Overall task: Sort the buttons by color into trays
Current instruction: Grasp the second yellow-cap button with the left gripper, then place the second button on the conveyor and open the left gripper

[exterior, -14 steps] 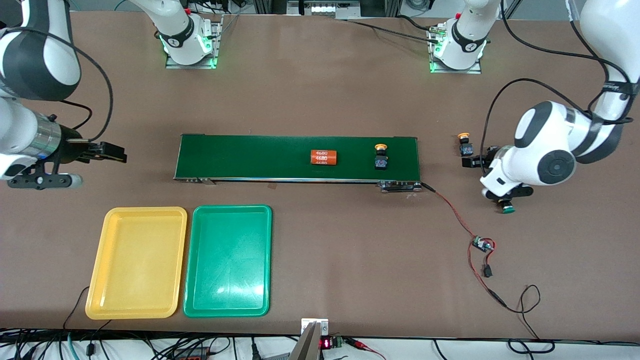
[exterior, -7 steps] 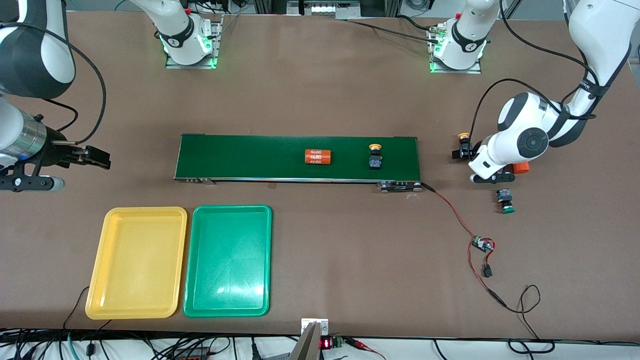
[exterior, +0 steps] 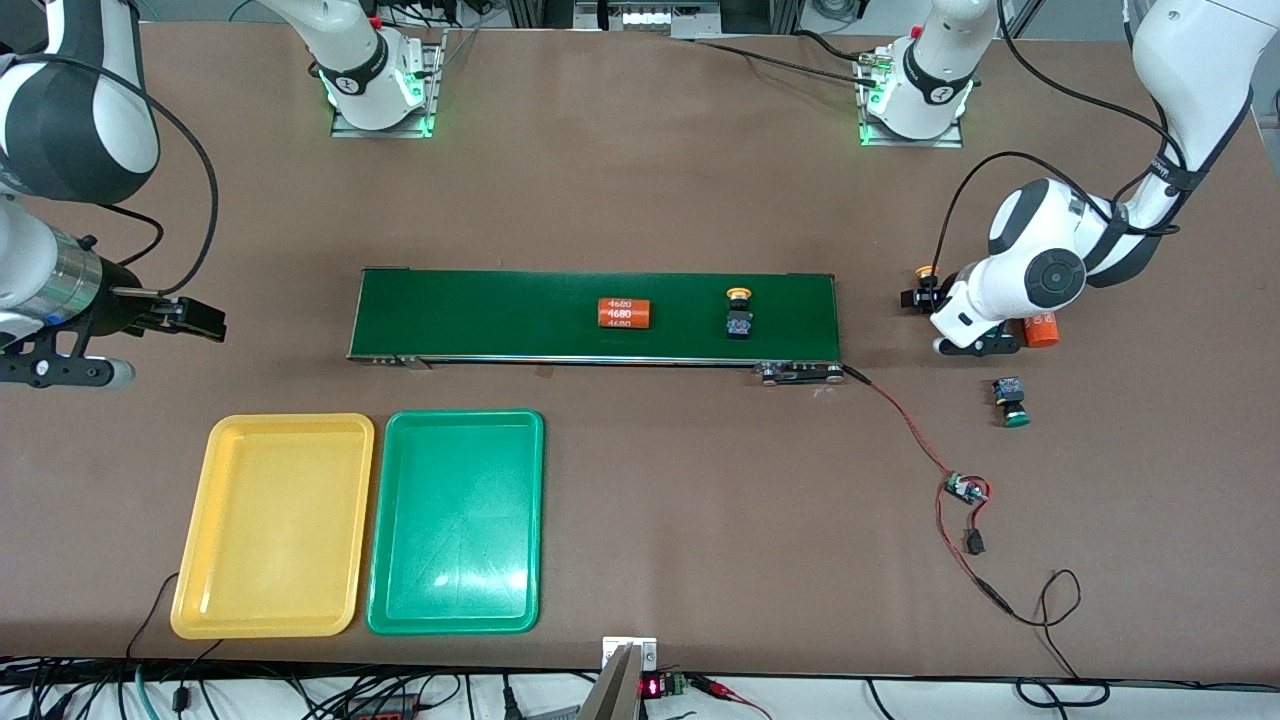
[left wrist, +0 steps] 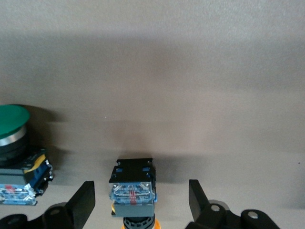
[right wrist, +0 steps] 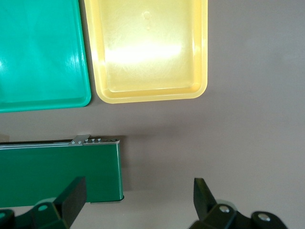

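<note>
My left gripper (exterior: pixel 914 298) is low over the table off the left arm's end of the belt. Its open fingers (left wrist: pixel 84 198) straddle a yellow-capped button (left wrist: pixel 133 187) lying there (exterior: pixel 929 272), with a gap on each side. A green-capped button (exterior: pixel 1012 402) lies on the table nearer the front camera; the left wrist view shows it too (left wrist: pixel 10 120). A second yellow-capped button (exterior: pixel 739 312) rides on the belt. The yellow tray (exterior: pixel 275 525) and green tray (exterior: pixel 458 520) sit side by side, both bare. My right gripper (exterior: pixel 200 322) hangs open past the belt's other end, holding nothing (right wrist: pixel 138 195).
The dark green conveyor belt (exterior: pixel 480 315) carries an orange "4680" cylinder (exterior: pixel 624 313). Another orange cylinder (exterior: pixel 1040 328) lies beside the left hand. A red-black wire with a small circuit board (exterior: pixel 963 489) trails from the belt's end toward the front camera.
The left hand moved from over the green-capped button to the yellow-capped button beside the belt's end, uncovering the green one and an orange cylinder. The belt's cylinder and button drifted toward the right arm's end.
</note>
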